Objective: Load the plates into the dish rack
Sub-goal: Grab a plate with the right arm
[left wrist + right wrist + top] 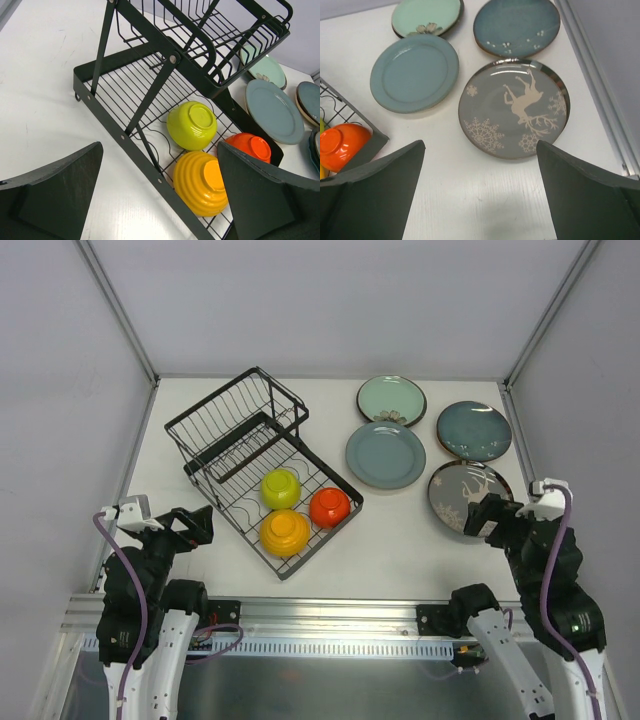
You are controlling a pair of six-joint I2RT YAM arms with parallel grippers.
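Dish rack (250, 455) stood toward the far-left corner of the surface (400, 545); its lower tray held a yellow-green bowl (281, 487), an orange bowl (285, 531) and a red bowl (330, 506). Four plates lay flat toward the far-right corner, outside the rack: mint green plate (391, 399), grey-blue plate (385, 454), dark teal plate (473, 430), deer-patterned plate (455, 490). Left hand (195, 525) was released and empty by the left edge. Right hand (485, 515) was released and empty beside the deer-patterned plate.

text: none readable | labels: none | brands: none
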